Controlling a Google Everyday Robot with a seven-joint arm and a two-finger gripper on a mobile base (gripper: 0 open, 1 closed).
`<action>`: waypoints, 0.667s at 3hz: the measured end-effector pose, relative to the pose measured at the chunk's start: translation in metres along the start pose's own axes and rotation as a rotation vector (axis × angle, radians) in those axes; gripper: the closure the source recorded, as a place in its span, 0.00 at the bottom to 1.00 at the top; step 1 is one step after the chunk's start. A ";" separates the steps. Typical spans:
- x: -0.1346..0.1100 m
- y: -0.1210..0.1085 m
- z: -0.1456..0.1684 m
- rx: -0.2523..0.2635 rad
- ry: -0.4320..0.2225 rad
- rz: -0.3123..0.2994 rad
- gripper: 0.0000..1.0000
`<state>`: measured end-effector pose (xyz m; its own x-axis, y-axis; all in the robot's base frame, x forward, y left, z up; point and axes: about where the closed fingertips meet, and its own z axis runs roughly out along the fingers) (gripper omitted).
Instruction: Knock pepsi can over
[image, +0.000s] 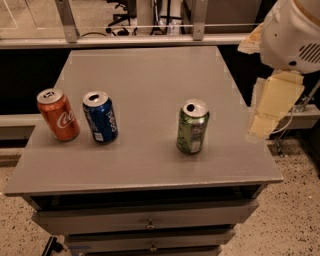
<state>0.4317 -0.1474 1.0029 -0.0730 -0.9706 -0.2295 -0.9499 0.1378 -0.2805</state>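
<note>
Cans stand on a gray table (145, 85) in front of you, three of them, all upright. The table top is flat and plain. Under it you see two drawers (150, 222) with small knobs. The floor (295, 225) is speckled. Behind the table runs a metal rail (150, 40) with two posts, and past it the room is dim, with a chair base and some cables.

The pepsi can (100, 117) is the blue one. It stands near the left side of the table, toward the front. Its silver top faces up and its white letters run down the side.

The gripper (272, 105) hangs off the right edge of the table, up in the air. It is pale yellow and sits under a big white round part of the arm (290, 35). It touches nothing. It is open. The pepsi can is well apart from it, across most of the table.

An orange-red Coca-Cola can (58, 115) stands just beside the pepsi can, on its left, very close but not touching. A green can (192, 126) stands alone, more to the right. It sits between the gripper and the pepsi can, a bit closer to the front edge.
</note>
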 end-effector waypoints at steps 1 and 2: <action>-0.037 0.001 0.001 -0.031 -0.032 -0.018 0.00; -0.077 0.005 0.004 -0.079 -0.056 -0.054 0.00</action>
<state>0.4333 -0.0711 1.0157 -0.0064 -0.9633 -0.2684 -0.9732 0.0676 -0.2196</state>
